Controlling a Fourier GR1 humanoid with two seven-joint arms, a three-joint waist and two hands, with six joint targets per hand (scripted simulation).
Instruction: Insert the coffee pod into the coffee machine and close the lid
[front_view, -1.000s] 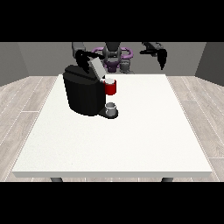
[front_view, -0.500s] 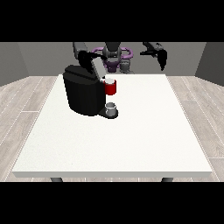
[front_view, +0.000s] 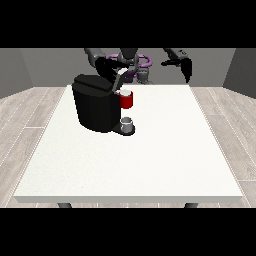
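Lid (front_view: 121, 79) of the coffee machine (front_view: 96, 104) stands raised, the hand at the view's left (front_view: 107, 65) on it; whether its fingers grip it, I cannot tell. Pod is probably inside the red holder (front_view: 126, 99). Next move: press the lid down. The hand at the view's right (front_view: 186, 67) hangs relaxed.

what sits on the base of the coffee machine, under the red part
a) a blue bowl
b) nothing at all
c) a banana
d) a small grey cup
d: a small grey cup stands on the base of the black coffee machine, directly below its red part.
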